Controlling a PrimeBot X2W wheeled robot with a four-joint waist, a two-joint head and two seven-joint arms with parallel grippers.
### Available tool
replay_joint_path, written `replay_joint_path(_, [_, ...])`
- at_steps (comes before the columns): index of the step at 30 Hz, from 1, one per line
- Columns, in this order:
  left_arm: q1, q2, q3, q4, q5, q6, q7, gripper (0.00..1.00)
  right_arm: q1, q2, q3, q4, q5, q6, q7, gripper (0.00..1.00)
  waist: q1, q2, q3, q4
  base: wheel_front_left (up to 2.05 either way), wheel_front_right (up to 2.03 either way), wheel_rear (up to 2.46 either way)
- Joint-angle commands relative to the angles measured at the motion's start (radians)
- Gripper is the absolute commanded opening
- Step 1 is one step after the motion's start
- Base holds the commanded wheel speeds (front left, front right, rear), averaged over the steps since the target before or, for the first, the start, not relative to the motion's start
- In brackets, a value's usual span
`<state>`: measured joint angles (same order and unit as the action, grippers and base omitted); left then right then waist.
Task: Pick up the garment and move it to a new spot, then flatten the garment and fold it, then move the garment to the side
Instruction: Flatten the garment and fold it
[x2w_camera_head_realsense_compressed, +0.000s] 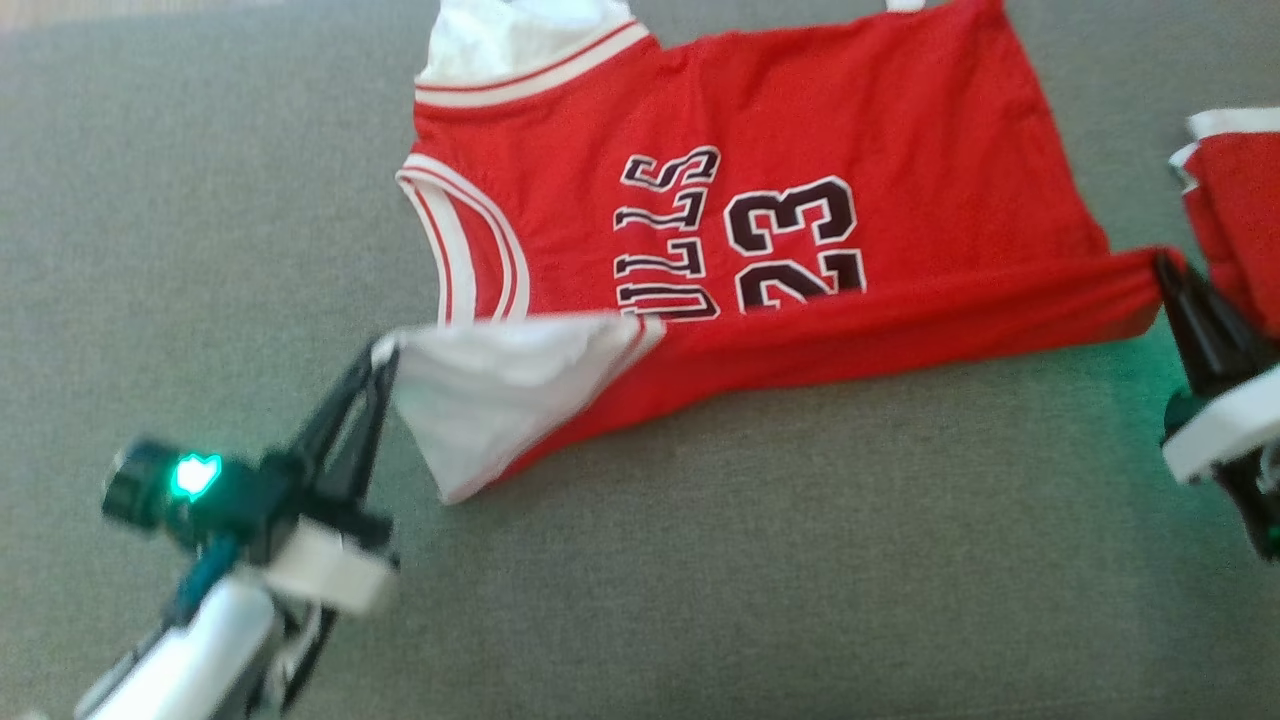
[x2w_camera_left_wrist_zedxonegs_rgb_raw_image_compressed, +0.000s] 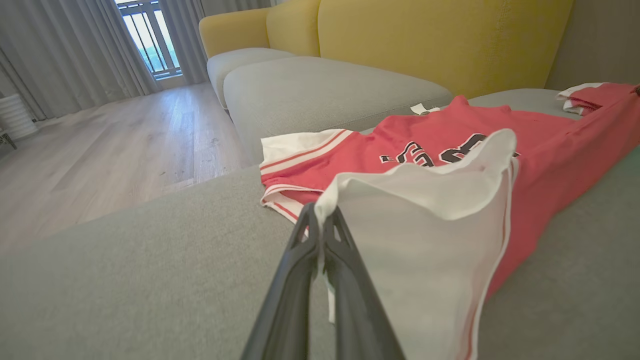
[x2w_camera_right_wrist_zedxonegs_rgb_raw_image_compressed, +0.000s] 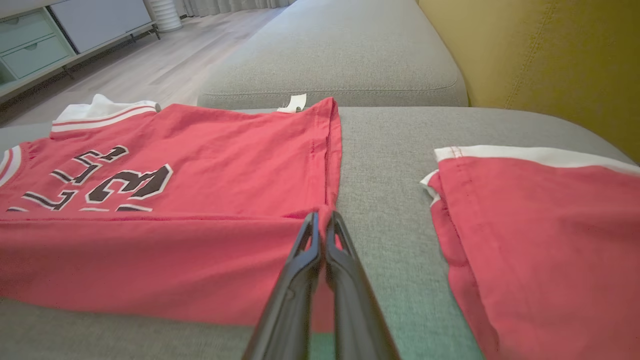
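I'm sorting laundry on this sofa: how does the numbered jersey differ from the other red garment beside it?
The jersey bears black lettering and a 23; the other red garment shows no print. The left gripper and right gripper are shut on the jersey's near edge, holding it raised; the other red garment lies untouched. Both are red with white trim, on the grey cushion.

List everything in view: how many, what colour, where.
sofa seat: one, grey, under both garments
jersey: one, red and white, spread on the sofa seat
second garment: one, red, right of the jersey
backrest: one, yellow, behind the sofa seat
floor: one, pale wood, beside the sofa seat
curtains: one set, grey, beyond the floor
cabinet: one, pale, across the floor
left claw: one, dark, shut on the jersey's white-lined corner
right claw: one, dark, shut on the jersey's hem corner
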<state>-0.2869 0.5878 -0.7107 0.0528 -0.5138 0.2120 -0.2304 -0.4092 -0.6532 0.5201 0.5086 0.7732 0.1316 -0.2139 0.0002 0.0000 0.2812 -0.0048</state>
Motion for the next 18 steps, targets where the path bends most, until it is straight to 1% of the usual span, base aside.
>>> replay_joint_path(1, [-0.072,0.022,0.041,0.005,0.013,-0.011,-0.01,0.0,-0.027,-0.025,0.01,-0.003,0.005,-0.001,-0.005,0.0,-0.0002,0.0,0.028,0.009,0.0,0.0,0.0])
replay_joint_path(7, [-0.25,-0.011,0.025,0.152,0.062,-0.073,-0.012,0.0,-0.141,-0.016,0.059,0.055,0.008,-0.001,-0.003,0.0,-0.0002,0.0,0.089,0.018,0.0,0.0,0.0])
replay_joint_path(10, [-0.301,-0.031,0.02,0.217,0.068,-0.088,-0.01,0.0,-0.191,-0.006,0.089,0.084,0.01,-0.001,-0.003,0.0,-0.0002,0.0,0.107,0.019,0.0,0.0,0.0])
replay_joint_path(11, [-0.312,-0.037,0.018,0.236,0.069,-0.093,-0.011,0.04,-0.205,-0.002,0.099,0.095,0.01,-0.001,-0.005,0.18,-0.0002,0.0,0.11,0.02,0.0,0.0,0.0])
replay_joint_path(12, [-0.322,-0.043,0.017,0.252,0.071,-0.097,-0.013,0.32,-0.218,0.002,0.107,0.106,0.01,-0.001,-0.006,0.56,-0.0002,0.0,0.112,0.02,0.0,0.0,0.0])
replay_joint_path(13, [-0.331,-0.057,0.023,0.283,0.063,-0.098,-0.016,1.0,-0.241,0.01,0.108,0.134,0.005,-0.001,-0.018,1.0,-0.0002,0.0,0.112,0.022,0.0,0.0,0.0])
replay_joint_path(15, [-0.328,-0.072,0.028,0.307,0.056,-0.092,-0.02,1.0,-0.254,0.022,0.107,0.157,0.003,-0.001,-0.029,1.0,-0.0002,0.0,0.104,0.022,0.0,0.0,0.0])
replay_joint_path(18, [-0.283,-0.101,0.045,0.321,0.013,-0.075,-0.021,1.0,-0.251,0.035,0.1,0.175,-0.002,-0.001,-0.042,1.0,-0.0002,0.0,0.083,0.019,0.0,0.0,0.0])
